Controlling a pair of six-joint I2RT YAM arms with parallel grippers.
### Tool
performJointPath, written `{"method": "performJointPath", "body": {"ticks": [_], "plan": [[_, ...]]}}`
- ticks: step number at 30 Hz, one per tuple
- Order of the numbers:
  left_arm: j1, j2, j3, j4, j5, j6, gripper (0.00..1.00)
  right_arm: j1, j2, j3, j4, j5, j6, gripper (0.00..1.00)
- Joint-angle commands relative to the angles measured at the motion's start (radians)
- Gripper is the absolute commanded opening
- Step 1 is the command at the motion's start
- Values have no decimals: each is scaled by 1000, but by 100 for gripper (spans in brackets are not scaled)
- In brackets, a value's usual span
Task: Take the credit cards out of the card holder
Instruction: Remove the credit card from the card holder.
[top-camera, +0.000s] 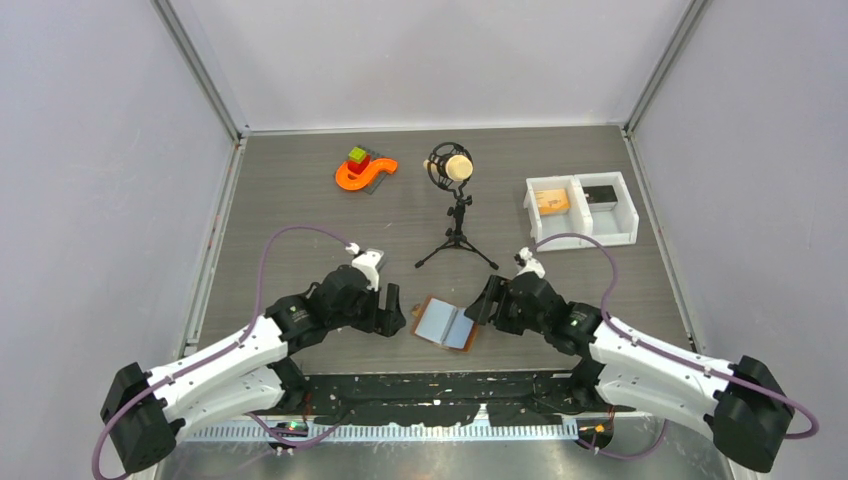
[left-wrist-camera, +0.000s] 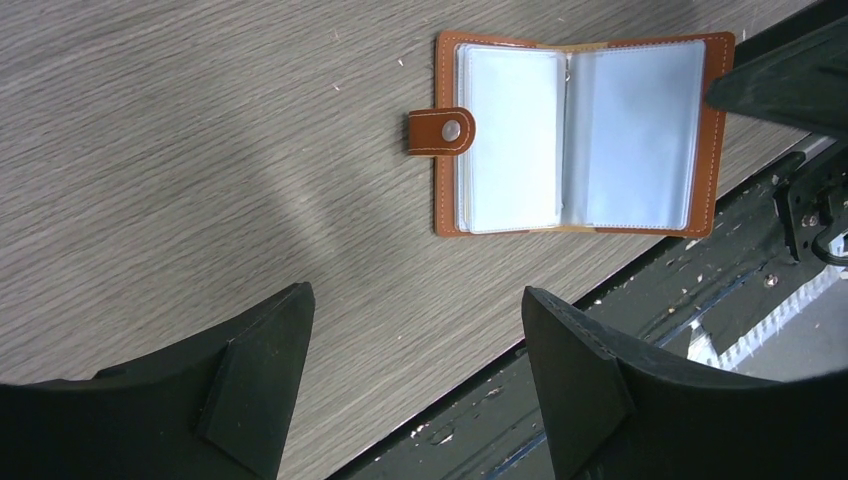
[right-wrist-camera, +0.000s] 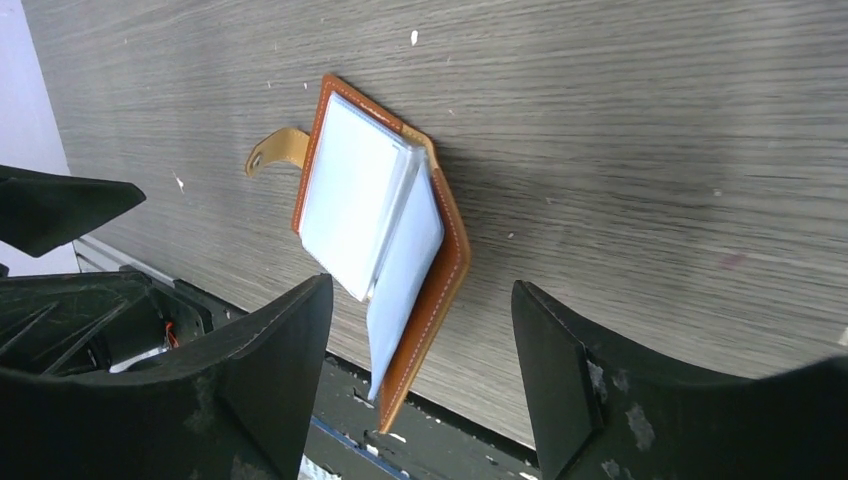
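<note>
The card holder (top-camera: 446, 323) (left-wrist-camera: 580, 135) (right-wrist-camera: 375, 230) lies open near the table's front edge, brown leather outside, pale blue-grey sleeves inside, its snap tab (left-wrist-camera: 442, 131) pointing left. No credit cards show apart from the sleeves. My left gripper (top-camera: 393, 312) (left-wrist-camera: 415, 300) is open just left of it, with only bare table between its fingers. My right gripper (top-camera: 481, 304) (right-wrist-camera: 422, 290) is open at its right side. The holder's right flap stands tilted up, its lower corner between the right fingers and touching neither.
At the back stand an orange S-shaped piece with green and red blocks (top-camera: 362, 170), a microphone on a small tripod (top-camera: 455, 200) and a white two-compartment bin (top-camera: 580, 208). A black rail (top-camera: 440, 385) runs along the table's front edge, right under the holder.
</note>
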Motion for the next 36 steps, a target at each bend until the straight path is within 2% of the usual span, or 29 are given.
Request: {"method": "performJointPath", "body": {"ticks": [1,5,8,14,20,22,26,33,36], "plan": [[5,-1,-6,53,-18,-19,79,52,61,-27,158,37,70,72],[9,-8,-11,37,-33,-17,79,68,137,-25,236,24,22,63],[33,-33,10,-47,-70,-7,79,69,165,-21,282,4,-79,50],[95,-127,-21,-76,-8,-4,79,68,213,-5,354,-58,-241,30],[103,-127,-68,-5,56,-49,80,67,291,14,440,-162,-315,10],[105,-107,-88,40,86,-64,81,67,326,8,493,-213,-347,6],[106,-34,-102,118,118,-89,82,47,375,1,561,-318,-406,5],[106,114,-128,260,178,-118,81,19,374,-8,543,-319,-444,8],[106,176,-130,297,207,-128,78,-2,372,-13,538,-323,-454,8]]}}
